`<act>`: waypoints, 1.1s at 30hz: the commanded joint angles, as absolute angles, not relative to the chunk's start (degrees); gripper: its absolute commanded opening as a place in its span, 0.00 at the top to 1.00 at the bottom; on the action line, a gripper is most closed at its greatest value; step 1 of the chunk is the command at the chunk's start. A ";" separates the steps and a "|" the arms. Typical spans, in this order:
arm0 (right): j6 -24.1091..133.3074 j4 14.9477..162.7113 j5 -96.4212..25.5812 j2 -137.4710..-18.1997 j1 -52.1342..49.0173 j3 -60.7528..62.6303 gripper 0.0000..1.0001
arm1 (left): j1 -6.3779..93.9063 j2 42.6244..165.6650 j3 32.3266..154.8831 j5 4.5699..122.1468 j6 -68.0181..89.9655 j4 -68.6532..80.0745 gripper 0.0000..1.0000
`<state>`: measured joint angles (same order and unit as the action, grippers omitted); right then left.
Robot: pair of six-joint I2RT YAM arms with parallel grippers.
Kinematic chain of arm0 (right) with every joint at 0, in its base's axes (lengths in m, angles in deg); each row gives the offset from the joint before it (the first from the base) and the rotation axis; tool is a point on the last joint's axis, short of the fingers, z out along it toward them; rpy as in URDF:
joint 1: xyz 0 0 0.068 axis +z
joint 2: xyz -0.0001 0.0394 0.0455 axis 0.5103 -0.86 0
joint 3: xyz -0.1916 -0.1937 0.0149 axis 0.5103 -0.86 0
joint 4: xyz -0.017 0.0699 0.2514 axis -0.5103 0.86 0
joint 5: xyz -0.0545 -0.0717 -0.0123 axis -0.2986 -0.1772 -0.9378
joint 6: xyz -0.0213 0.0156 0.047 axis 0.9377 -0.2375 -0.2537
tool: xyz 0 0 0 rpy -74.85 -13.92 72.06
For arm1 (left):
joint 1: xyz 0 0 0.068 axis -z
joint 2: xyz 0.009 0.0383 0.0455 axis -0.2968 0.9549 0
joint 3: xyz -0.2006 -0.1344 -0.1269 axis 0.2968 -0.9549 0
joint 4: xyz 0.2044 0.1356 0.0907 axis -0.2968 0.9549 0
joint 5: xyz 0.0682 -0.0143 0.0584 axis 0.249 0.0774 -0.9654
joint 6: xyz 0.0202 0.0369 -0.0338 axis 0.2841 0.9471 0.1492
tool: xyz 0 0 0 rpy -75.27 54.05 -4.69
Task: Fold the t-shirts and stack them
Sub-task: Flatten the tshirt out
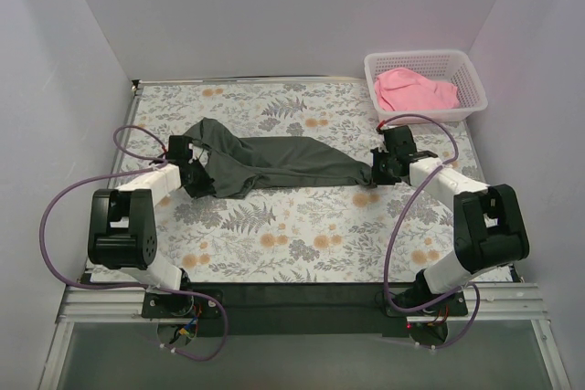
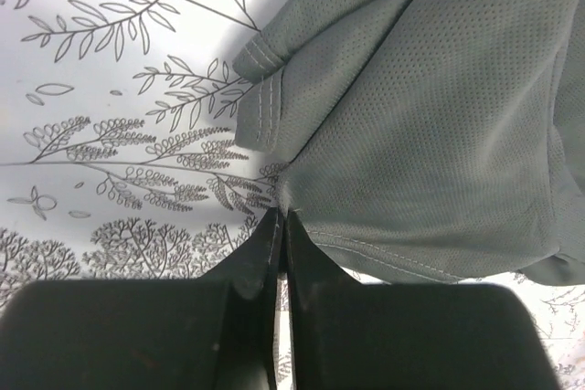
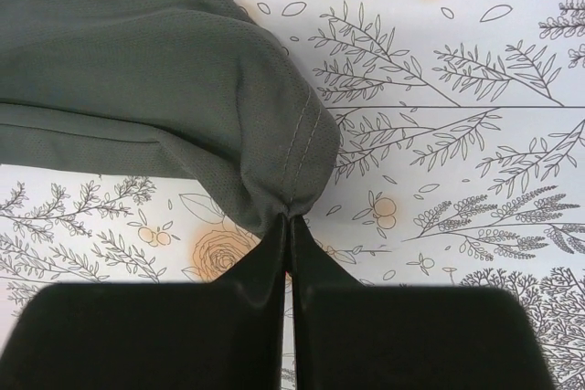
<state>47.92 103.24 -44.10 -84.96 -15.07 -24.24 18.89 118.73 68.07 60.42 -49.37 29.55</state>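
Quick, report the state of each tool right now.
Left tool: closed, pinching one end of the grey shirt.
Right tool: closed, pinching the shirt's other end.

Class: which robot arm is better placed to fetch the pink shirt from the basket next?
Probably right: the right gripper is close to the basket holding the pink shirt; the left gripper is far across. Both pinch the dark shirt.
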 commanded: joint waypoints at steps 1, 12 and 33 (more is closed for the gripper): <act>48.23 102.38 -43.68 -82.45 -15.04 -21.71 0.99 | 19.11 116.37 72.31 58.09 -49.51 32.33 1.00; 51.22 106.43 -45.87 -79.29 -15.04 9.63 0.99 | 18.50 117.93 124.49 52.11 -51.27 48.76 1.00; 68.79 103.18 -39.90 -49.32 -15.13 15.48 0.99 | 18.23 91.41 139.99 49.12 -42.49 37.96 1.00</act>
<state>64.38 105.18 -40.23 -51.87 -15.02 17.05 18.50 90.98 138.47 49.73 -45.35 37.97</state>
